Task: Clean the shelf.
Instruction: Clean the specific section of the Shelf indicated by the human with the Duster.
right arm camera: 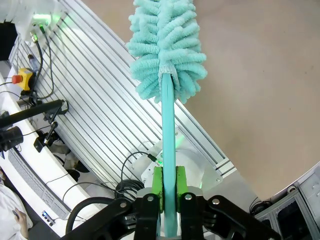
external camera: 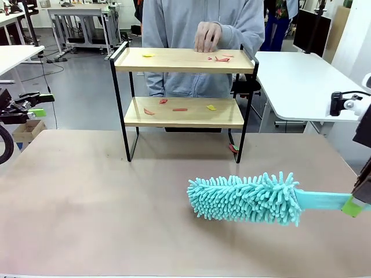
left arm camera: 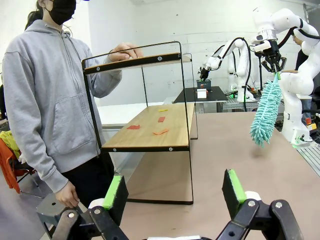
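The duster [external camera: 243,198], handle pinched in the right gripper [right arm camera: 168,181] (left gripper [left arm camera: 175,187] gapes empty), should sweep flat along each shelf [external camera: 174,61] board, pushing scraps [external camera: 179,109] off, clear of the person's hand [external camera: 207,36].

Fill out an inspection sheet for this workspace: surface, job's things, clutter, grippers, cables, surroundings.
Surface: brown tabletop, bare around the shelf.
Job's things: two-tier shelf upright at the far edge; teal duster held in the air in front of it.
Clutter: red and yellow scraps on both boards.
Grippers: left gripper open, holding nothing; right gripper shut on the duster's handle.
Cables: black cables coiled by the arm's base.
Surroundings: person behind the shelf, one hand at the top board; white table beside.
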Motion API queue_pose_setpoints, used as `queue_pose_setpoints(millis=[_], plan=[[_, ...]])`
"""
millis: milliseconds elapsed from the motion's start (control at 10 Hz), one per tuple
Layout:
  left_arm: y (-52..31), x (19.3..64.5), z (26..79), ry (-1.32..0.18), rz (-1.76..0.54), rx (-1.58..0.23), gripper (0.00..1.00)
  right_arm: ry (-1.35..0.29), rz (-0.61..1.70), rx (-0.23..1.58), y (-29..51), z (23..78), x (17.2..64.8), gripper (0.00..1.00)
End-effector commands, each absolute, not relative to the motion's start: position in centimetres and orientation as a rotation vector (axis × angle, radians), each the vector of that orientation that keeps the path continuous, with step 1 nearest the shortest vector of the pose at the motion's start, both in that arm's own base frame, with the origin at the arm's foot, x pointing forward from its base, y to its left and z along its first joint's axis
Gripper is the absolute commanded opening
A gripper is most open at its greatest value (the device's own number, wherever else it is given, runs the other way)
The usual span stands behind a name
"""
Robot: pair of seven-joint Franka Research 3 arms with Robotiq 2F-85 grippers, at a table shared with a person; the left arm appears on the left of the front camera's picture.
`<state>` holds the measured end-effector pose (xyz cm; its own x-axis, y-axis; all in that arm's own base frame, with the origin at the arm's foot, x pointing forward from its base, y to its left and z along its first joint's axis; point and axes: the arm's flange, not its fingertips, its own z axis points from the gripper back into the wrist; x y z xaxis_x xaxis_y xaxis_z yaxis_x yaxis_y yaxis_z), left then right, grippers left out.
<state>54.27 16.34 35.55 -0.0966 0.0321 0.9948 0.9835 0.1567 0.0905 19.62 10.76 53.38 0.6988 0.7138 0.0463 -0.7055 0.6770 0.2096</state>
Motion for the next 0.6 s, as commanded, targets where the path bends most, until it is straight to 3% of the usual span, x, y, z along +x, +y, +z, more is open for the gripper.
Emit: queue_pose_setpoints(millis=[0, 500], plan=[[16.36, 54.03, 35.72, -1.383, -1.151, -1.064, 1.0, 0.025, 0.8, 0.245, 11.19, 53.49, 19.82, 0.13], [16.36, 54.03, 35.72, -1.383, -1.151, -1.064, 1.0, 0.025, 0.8, 0.245, 11.19, 53.49, 19.82, 0.13]])
